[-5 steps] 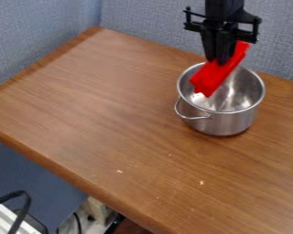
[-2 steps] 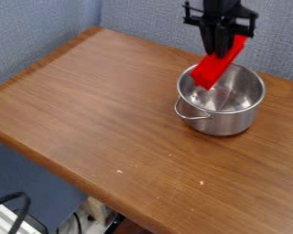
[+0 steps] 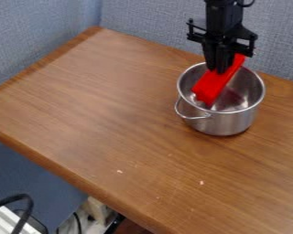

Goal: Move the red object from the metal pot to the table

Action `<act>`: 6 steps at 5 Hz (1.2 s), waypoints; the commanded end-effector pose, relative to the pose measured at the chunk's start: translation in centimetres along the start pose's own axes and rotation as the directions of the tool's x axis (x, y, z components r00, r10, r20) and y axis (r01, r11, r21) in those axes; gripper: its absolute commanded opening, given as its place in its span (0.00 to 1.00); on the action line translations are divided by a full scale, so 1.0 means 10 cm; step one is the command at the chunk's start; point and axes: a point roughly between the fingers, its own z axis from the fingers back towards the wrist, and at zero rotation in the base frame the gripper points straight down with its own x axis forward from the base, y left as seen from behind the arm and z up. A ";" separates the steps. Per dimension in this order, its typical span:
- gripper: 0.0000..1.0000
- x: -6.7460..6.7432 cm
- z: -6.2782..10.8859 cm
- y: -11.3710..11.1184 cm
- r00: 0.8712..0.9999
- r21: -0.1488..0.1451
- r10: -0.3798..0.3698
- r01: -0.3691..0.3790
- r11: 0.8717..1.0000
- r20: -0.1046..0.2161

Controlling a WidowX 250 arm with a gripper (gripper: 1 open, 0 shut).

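The metal pot (image 3: 198, 113) stands near the far right corner of the wooden table (image 3: 88, 101). My gripper (image 3: 222, 62) comes straight down from above the pot and is shut on the upper end of the red object (image 3: 212, 85). The red object hangs tilted, with its lower end inside the pot's rim, toward the pot's left side. I cannot tell whether that end touches the pot's bottom.
A blue-grey wall runs behind the table. The table's rounded front edge crosses from the middle left to the bottom middle, and dark cables (image 3: 15, 212) lie on the floor below it. Bare wood stretches to the left of and in front of the pot.
The gripper rose a little with the red object, then came back down. The object's lower end now sits deeper in the pot than a second ago.
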 end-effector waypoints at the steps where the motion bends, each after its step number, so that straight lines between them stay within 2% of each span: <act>1: 0.00 0.02 0.11 -0.04 1.000 0.002 -0.016 0.016 1.000 0.027; 2: 0.00 0.01 0.13 -0.03 1.000 -0.001 -0.015 0.015 1.000 0.026; 6: 0.00 -0.04 0.02 -0.04 0.999 0.016 -0.033 0.033 0.999 -0.019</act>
